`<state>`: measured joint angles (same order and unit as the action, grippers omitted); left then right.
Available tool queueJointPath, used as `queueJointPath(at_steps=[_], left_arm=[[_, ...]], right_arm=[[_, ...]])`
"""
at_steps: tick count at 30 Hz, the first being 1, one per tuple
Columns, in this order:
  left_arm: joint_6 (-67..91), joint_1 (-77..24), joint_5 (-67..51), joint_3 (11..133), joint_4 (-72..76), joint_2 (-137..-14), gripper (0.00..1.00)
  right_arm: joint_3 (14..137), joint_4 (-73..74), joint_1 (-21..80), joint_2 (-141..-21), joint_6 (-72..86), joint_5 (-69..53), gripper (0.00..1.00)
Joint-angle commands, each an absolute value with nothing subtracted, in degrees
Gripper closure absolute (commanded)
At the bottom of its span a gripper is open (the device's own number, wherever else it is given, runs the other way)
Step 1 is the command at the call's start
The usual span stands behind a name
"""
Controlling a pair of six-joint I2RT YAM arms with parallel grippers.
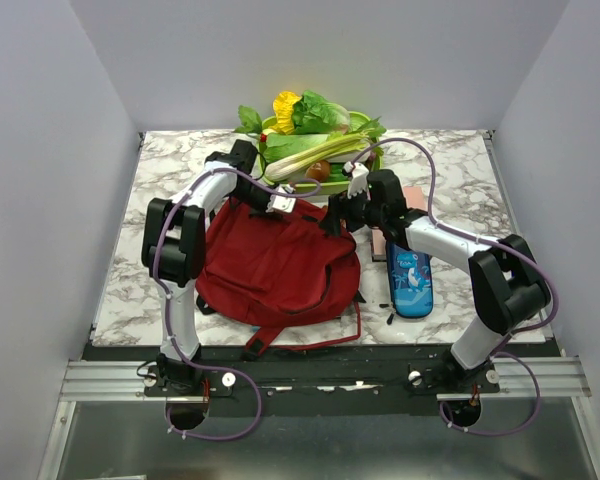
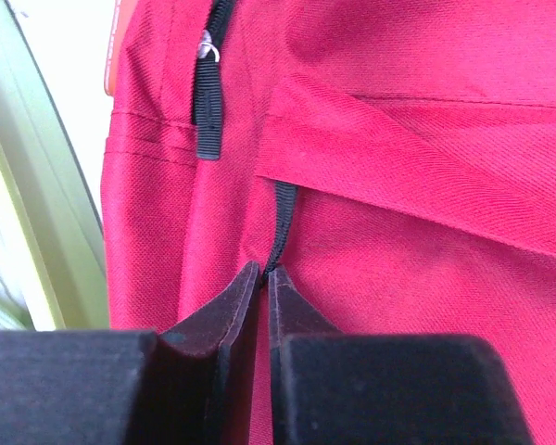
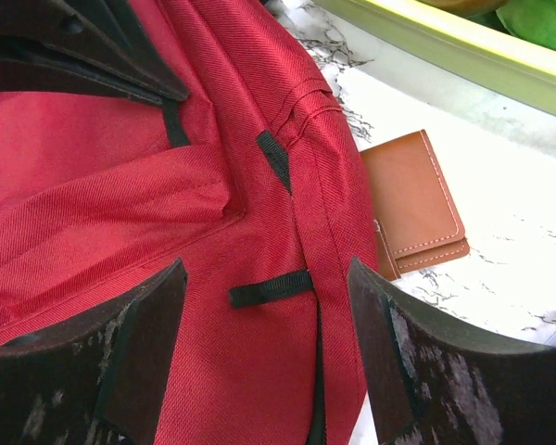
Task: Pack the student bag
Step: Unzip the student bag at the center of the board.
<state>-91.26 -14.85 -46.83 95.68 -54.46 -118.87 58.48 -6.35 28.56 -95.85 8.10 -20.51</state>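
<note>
Red backpack (image 1: 280,265): left gripper (image 2: 264,272) pinches its zipper pull (image 2: 283,215); right gripper (image 3: 267,273) gapes above the edge beside a wallet (image 3: 412,199).

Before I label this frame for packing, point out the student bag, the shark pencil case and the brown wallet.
student bag (image 1: 270,268), top external view, middle of its red front panel.
pencil case (image 1: 412,285), top external view, on the shark print.
brown wallet (image 3: 415,199), right wrist view, centre of its leather flap.
</note>
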Motion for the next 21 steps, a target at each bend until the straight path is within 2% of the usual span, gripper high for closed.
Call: queueJointPath(at_steps=[1, 8, 16, 21], left_arm=[[-95.6, -14.7, -47.7, 95.8, -60.1, -118.2, 0.85], [-94.1, -14.9, -49.6, 91.4, -55.6, -113.9, 1.0], [-83.2, -16.3, -51.3, 83.2, -44.8, -103.9, 1.0], [-83.8, -16.3, -50.5, 81.1, -48.1, -99.6, 1.0]], right_arm=[[59.0, -5.6, 28.9, -94.5, 7.7, -21.8, 0.21], [59.2, -5.5, 28.9, -94.7, 8.0, -22.8, 0.23], [62.3, -6.4, 30.4, -96.5, 11.1, -24.7, 0.22], [62.4, -8.2, 32.2, -97.1, 14.2, -25.5, 0.18]])
